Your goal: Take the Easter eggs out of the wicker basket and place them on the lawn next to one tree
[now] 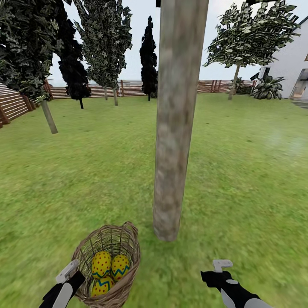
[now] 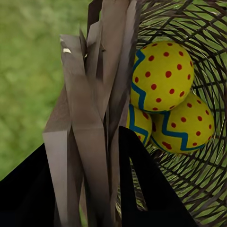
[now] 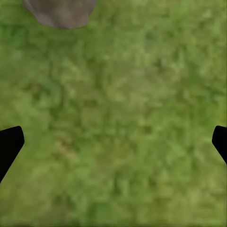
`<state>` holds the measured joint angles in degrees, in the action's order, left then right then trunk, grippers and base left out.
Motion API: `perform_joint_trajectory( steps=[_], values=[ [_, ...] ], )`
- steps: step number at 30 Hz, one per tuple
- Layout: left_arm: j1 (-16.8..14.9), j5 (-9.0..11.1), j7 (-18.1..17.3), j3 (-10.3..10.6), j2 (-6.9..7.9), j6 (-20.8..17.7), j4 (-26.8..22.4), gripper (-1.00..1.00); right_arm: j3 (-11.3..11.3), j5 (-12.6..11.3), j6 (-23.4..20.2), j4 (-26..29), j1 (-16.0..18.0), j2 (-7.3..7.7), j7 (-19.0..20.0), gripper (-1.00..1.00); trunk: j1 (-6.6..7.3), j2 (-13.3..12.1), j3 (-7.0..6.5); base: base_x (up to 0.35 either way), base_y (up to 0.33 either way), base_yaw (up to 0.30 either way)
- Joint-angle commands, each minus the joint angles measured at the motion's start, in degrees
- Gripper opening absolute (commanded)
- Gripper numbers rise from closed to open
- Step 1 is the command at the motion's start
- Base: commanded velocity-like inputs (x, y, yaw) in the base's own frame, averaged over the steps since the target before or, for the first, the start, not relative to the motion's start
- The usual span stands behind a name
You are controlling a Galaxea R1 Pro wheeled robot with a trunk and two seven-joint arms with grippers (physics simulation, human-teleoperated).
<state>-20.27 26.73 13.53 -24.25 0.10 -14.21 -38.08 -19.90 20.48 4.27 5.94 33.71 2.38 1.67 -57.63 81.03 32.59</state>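
Note:
The wicker basket (image 1: 128,252) hangs tilted over the lawn (image 1: 248,179) just left of the thick grey-brown tree (image 1: 177,128). Inside lie the three Easter eggs: all dotted (image 1: 101,264), each with a zigzag band (image 1: 120,266), and one lower down (image 1: 102,285). In the left wrist view two eggs (image 2: 163,75) (image 2: 187,125) are plain to see and the third (image 2: 139,125) is half hidden behind the basket wall (image 2: 101,94). My left gripper (image 1: 70,271) (image 2: 87,142) is shut on that rim, one finger on each side. My right gripper (image 1: 222,266) (image 3: 113,142) hangs open over bare grass right of the trunk.
The trunk's base (image 3: 59,12) lies close ahead of the right gripper. A thin leaning tree (image 1: 48,115) and dark narrow trees (image 1: 148,55) stand farther back before a slatted fence (image 1: 13,105). A white house (image 1: 295,60) is at the far right. Open grass lies all round.

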Motion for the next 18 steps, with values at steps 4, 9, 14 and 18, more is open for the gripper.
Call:
perform_joint_trajectory(
  steps=[4, 9, 14, 18],
  values=[
    [-0.03, 0.69, 0.27, -0.01, -0.01, -0.2, -0.11, -1.0, -0.46, 0.43, 0.21, -0.05, 0.04, 0.0, 0.17, 1.0, -0.88, 1.65, 0.77, 0.0, 0.0, 0.0],
    [-0.03, 0.69, 0.27, -0.01, -0.01, -0.2, -0.14, -1.0, -0.47, 0.43, 0.21, -0.05, 0.04, 0.08, 0.17, 1.0, -1.98, 3.66, 1.67, 0.0, 0.0, 0.0],
    [-0.03, 0.69, 0.27, -0.01, -0.01, -0.2, -0.13, -1.0, -0.45, 0.43, 0.21, -0.05, 0.04, 0.02, 0.17, 1.0, -3.08, 5.66, 2.57, 0.0, 0.0, 0.0],
    [-0.03, 0.69, 0.27, -0.01, -0.01, -0.2, -0.12, -1.0, -0.4, 0.31, 0.09, 0.3, 0.04, 0.11, 0.68, 1.0, -3.96, 7.27, 3.29, 0.0, 0.0, 0.0]
  ],
)
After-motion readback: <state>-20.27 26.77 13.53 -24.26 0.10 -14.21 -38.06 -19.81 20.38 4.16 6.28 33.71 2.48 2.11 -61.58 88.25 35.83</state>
